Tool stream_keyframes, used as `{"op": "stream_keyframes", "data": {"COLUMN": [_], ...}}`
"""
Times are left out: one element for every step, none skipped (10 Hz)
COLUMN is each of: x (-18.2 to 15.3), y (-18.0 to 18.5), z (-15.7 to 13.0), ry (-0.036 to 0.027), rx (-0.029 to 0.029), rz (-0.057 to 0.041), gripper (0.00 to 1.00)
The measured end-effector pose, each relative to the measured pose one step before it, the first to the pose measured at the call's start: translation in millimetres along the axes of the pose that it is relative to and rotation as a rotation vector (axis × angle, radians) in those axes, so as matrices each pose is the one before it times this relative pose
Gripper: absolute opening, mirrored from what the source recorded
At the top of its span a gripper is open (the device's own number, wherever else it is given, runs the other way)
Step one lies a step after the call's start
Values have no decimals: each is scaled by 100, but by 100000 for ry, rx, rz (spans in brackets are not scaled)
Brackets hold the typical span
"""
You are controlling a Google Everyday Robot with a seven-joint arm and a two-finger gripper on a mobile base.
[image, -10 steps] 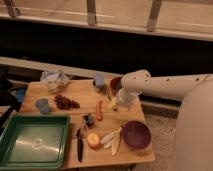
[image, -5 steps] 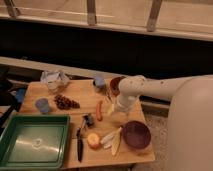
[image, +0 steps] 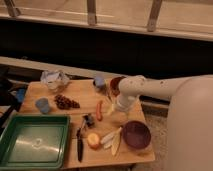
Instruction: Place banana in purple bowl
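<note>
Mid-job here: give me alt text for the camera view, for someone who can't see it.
The robot's claw hangs over the wooden table, just beyond the banana, which lies on the table left of the purple bowl, not in it. A green tray sits at the table's front left.

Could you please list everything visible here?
table: one, wooden, centre
banana: one, pale yellow, front, left of purple bowl
purple bowl: one, dark, front right
round fruit: one, orange, left of banana
stick: one, orange-red, mid-table
small bowl: one, reddish-brown, back, behind arm
left cup: one, blue, left
back cup: one, blue, back
grapes: one bunch, dark, beside left cup
tray: one, green, front left
utensil: one, black, right of tray
crumpled bag: one, pale, back left
arm: one, white, from right
claw: one, pale, right of stick
</note>
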Motion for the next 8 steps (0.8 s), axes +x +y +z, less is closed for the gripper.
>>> {"op": "stream_keyframes", "data": {"x": [257,438,772,487,389,486,536,417], "y": [-112,-323,-891,-280,-231,-176,48,120], "z": [894,1354,1312,153,118,23,2,89], "ry": [2101,2593,3046,1349,863,798,674,676], "rx": [-140,-202,-395,-108,67,49,58,112], "rz": [557,997,2500,985,593,620,502,-15], "gripper": [70,70,70,70,70,70,70,70]}}
